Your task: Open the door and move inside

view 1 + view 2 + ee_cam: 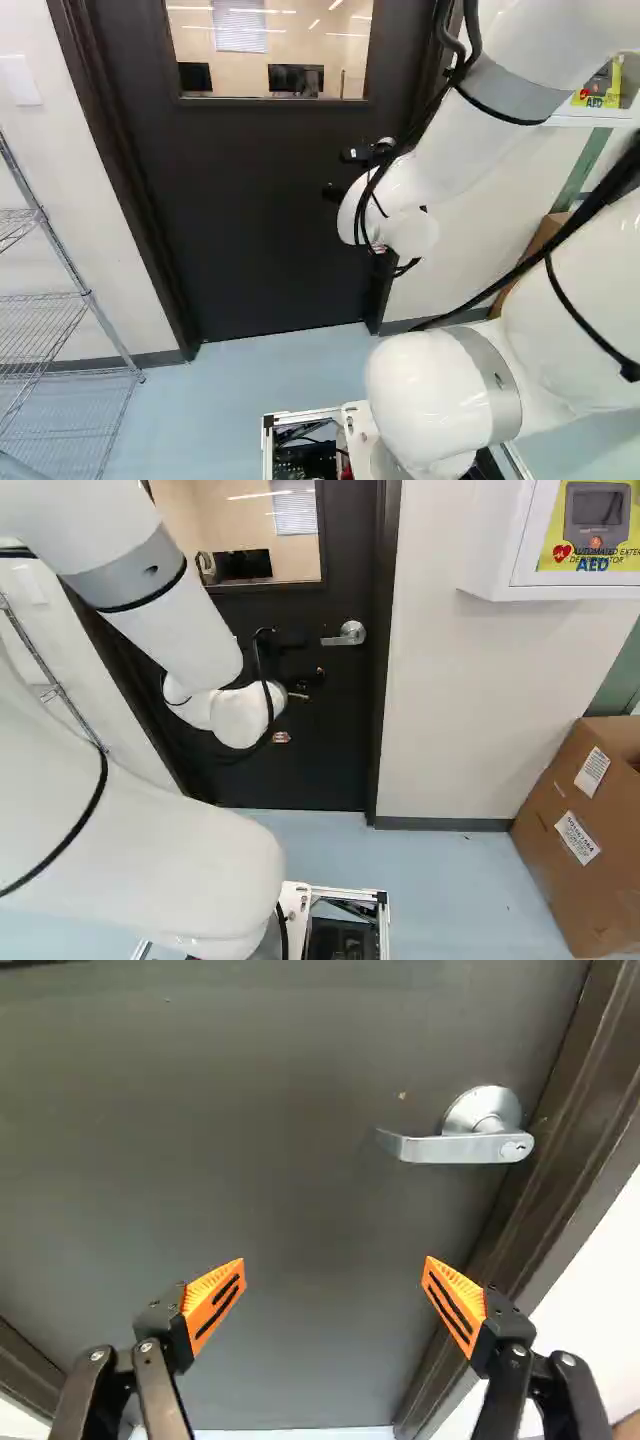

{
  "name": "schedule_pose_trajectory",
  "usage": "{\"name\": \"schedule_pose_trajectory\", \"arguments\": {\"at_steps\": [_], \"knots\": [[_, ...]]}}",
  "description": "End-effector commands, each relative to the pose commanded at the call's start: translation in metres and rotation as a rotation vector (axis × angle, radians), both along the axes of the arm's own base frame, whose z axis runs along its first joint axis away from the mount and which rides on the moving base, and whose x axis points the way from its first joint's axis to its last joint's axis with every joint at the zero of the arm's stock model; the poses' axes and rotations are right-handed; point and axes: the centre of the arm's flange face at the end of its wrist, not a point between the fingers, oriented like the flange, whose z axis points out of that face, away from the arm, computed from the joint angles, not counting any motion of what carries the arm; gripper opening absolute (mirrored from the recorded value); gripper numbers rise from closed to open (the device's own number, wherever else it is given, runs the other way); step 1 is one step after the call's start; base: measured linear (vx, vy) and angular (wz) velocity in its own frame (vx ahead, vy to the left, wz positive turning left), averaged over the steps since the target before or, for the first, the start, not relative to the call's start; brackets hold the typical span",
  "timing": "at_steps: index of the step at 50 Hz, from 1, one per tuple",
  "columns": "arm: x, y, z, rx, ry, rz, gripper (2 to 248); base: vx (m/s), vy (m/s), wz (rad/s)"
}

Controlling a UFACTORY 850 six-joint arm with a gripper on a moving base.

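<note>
The 2 jaws stand wide open, holding nothing, facing the shut door (260, 200) near its handle (455, 1147), likely to grab it.

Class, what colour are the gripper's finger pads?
Orange pads with black slots, seen best in the wrist view.

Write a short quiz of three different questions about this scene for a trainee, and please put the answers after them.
1. Fill in one word: The door is ______ in its frame.

2. In the right base view, what stands to the right of the door?
a) a chair
b) a cardboard box
c) a wire shelf

3. True or false: The gripper is open and does not touch the handle.

Key: 1. closed; 2. b; 3. true
</note>
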Motion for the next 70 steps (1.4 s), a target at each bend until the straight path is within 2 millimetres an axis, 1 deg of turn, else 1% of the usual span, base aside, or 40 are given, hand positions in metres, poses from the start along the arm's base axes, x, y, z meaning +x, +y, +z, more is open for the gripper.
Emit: {"name": "schedule_pose_trajectory", "arguments": {"at_steps": [46,70], "knots": [[0.019,-0.003,0.046,0.000,-0.113,-0.009,247,0.000,0.000,0.000],[0.039,-0.008,0.069,-0.001,-0.122,-0.021,247,0.000,0.000,0.000]]}}
